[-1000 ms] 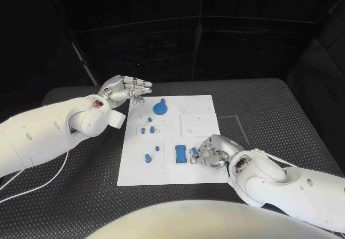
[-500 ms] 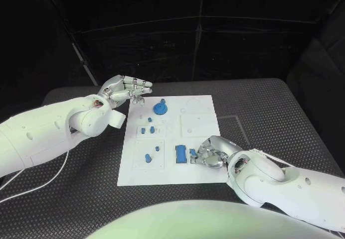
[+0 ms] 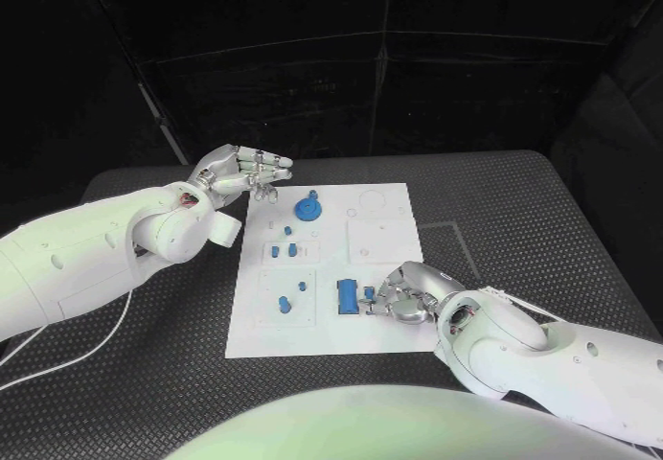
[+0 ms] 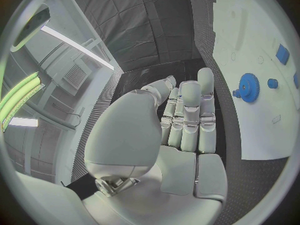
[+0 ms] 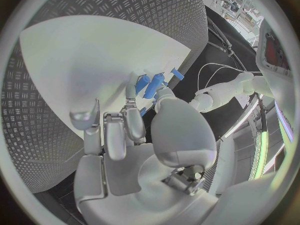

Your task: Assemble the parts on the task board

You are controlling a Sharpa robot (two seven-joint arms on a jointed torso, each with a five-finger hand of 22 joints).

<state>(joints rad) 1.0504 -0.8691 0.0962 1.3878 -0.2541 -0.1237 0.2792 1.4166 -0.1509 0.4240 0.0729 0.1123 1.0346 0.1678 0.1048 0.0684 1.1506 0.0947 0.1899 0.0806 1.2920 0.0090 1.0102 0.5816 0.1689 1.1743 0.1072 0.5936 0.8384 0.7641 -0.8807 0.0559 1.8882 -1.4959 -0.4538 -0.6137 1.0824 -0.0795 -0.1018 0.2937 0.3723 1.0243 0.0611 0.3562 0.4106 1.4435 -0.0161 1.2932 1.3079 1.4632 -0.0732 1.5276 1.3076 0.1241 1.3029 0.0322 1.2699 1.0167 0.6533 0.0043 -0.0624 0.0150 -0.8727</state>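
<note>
The white task board lies mid-table. My right hand rests on its near right part, thumb and a finger closed round a small blue part beside a long blue block. In the right wrist view the fingertips meet these blue parts over the board. My left hand hovers off the board's far left corner, fingers held out nearly straight, holding nothing. A blue gear stands at the board's far end, and the left wrist view shows this gear to the right of the outstretched fingers.
Small blue parts sit in the board's left half: two side by side, a peg and a rounded piece. Black ribbed matting surrounds the board. A white cable trails off the left arm.
My right hand has crept slightly left toward the long blue block. The left hand and the other parts have not moved.
</note>
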